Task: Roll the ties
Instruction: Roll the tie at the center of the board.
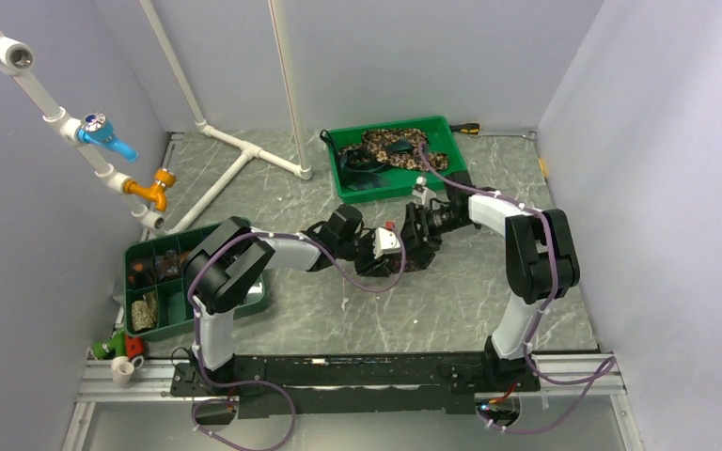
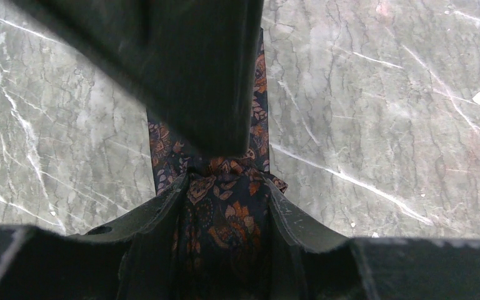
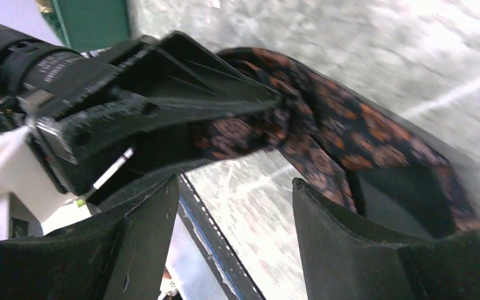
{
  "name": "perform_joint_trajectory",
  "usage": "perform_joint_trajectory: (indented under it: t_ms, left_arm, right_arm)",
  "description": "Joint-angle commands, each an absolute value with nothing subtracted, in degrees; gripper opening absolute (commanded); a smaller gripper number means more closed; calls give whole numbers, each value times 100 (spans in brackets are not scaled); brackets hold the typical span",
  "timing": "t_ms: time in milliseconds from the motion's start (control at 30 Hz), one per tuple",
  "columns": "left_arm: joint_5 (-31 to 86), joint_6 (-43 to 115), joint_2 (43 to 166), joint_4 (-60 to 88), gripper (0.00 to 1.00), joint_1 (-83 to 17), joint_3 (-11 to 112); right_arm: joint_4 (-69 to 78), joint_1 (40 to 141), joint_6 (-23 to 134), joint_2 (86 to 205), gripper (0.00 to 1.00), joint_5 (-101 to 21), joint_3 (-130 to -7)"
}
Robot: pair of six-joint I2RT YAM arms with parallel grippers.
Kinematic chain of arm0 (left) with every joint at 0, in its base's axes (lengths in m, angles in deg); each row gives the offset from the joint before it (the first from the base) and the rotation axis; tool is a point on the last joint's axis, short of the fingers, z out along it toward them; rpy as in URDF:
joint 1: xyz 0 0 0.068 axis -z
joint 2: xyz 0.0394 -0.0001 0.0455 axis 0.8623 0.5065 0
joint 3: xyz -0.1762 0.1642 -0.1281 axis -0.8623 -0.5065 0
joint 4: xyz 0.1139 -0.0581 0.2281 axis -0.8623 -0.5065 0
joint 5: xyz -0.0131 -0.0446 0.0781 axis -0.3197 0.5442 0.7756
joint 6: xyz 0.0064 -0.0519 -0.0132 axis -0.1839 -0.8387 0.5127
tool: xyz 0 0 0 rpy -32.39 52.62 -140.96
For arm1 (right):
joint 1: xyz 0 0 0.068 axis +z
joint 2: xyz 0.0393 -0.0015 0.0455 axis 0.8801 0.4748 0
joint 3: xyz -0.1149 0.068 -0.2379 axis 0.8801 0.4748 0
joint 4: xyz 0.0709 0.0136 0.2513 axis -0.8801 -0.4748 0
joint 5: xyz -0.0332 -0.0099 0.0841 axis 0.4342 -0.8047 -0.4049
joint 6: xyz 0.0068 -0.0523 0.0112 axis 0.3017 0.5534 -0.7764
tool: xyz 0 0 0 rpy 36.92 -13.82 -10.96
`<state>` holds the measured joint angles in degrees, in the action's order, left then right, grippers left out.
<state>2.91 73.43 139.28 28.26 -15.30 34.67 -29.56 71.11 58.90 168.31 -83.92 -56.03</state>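
A dark tie (image 2: 225, 212) with an orange leaf pattern sits between the fingers of my left gripper (image 2: 228, 181), which is shut on it above the marbled table. In the right wrist view the same tie (image 3: 325, 125) runs from the left gripper (image 3: 144, 81) and drapes past the outside of my right finger. My right gripper (image 3: 236, 181) is open with nothing held between its fingertips. Seen from above, the left gripper (image 1: 383, 249) and right gripper (image 1: 415, 237) meet nose to nose at mid-table, hiding the tie. More mottled ties (image 1: 395, 148) lie in the back tray.
A green tray (image 1: 442, 132) stands at the back centre. A green compartment bin (image 1: 136, 254) sits at the left under my left arm. A white pipe frame (image 1: 244, 146) with blue and orange valves crosses the back left. Small cups (image 1: 122, 362) stand at the near left corner.
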Motion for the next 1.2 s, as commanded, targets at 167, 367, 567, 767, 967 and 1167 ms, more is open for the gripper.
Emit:
perform_joint_trajectory:
  t_ms: [167, 367, 567, 767, 967, 1167]
  left_arm:
    - [272, 7228, 14256, 1678, 31, -1570, 3294]
    - [219, 7219, 14243, 1677, 32, -1564, 3284]
    - [248, 7236, 14300, 1612, 32, -1574, 3364]
    - [180, 7169, 14228, 1578, 52, -1613, 3448]
    - [182, 6869, 13988, 2113, 77, -1655, 3362]
    - [131, 6762, 14077, 2400, 80, -1631, 3654]
  right_arm:
    - [-2081, 7515, 5343, 17408, 60, -8829, -5744]
    - [-1859, 7661, 5307, 17632, 46, -8932, -5851]
    - [-2025, 7744, 5437, 17648, 14, -9012, -5961]
    - [-2876, 7709, 6164, 17935, 0, -8362, -6245]
    - [-3078, 7620, 6486, 18061, 0, -7533, -6325]
    - [-2907, 7597, 6431, 18112, 0, -6850, -6395]
